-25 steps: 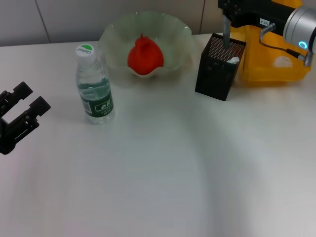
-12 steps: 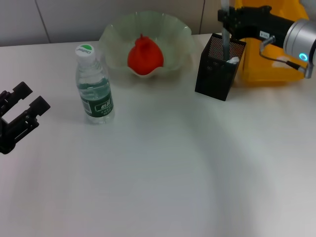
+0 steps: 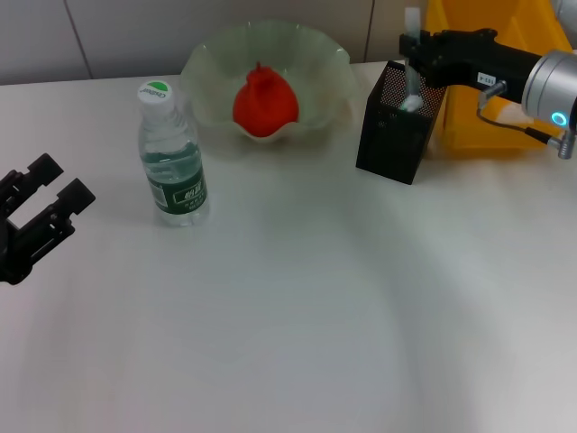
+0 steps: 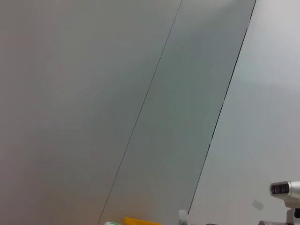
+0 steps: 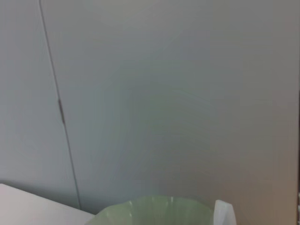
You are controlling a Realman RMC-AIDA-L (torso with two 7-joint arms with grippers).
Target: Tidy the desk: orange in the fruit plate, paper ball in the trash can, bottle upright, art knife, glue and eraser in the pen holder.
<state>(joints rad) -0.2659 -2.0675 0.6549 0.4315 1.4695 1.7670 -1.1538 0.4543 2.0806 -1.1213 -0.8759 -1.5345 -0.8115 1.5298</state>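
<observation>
White desk (image 3: 297, 325), right gripper (image 3: 413, 56) over pen holder (image 3: 397, 126)

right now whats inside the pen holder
A pale stick-like item is held by the right tool over the pen holder's opening, with something white near the rim. The mesh hides anything lower. The left tool is parked far off.

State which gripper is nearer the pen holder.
Right. The right gripper is directly above the pen holder; the left gripper is far across the desk, beyond the bottle.
</observation>
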